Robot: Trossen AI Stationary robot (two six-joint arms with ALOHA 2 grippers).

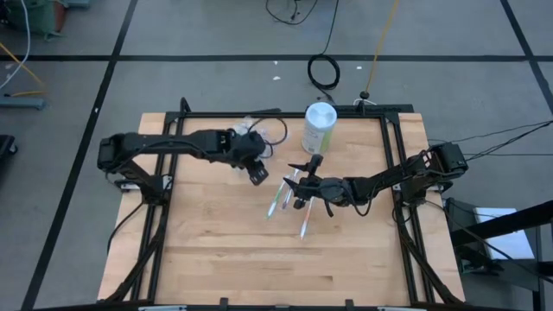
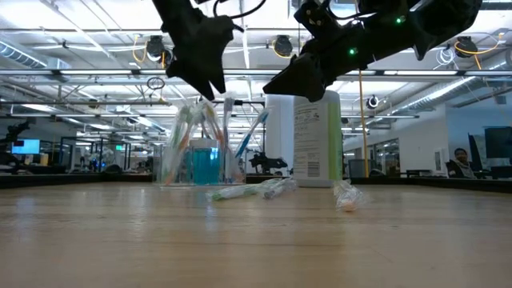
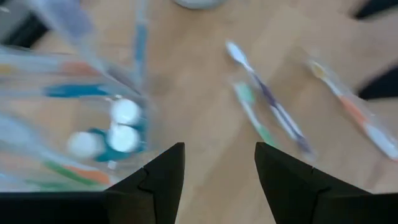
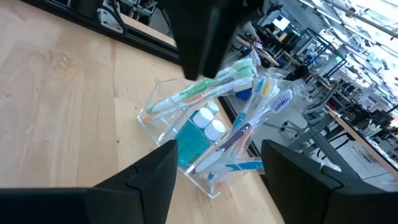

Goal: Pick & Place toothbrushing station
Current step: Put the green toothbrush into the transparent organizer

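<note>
The toothbrushing station, a clear plastic cup (image 2: 200,160) with several toothbrushes and teal tubes, stands upright on its base on the wooden table, left of the canister. It also shows in the high view (image 1: 247,131) and the right wrist view (image 4: 208,134). My left gripper (image 1: 258,177) hangs open and empty above the table just near of the cup (image 3: 93,130). My right gripper (image 1: 298,180) is open and empty, raised above the table and facing the cup from the right. Three loose toothbrushes (image 1: 289,197) lie flat on the table below it.
A tall pale-green canister with a white lid (image 1: 320,126) stands at the table's far edge, right of the cup. The loose toothbrushes (image 3: 264,93) lie mid-table between the two grippers. Bare wood (image 1: 216,250) lies toward the near edge.
</note>
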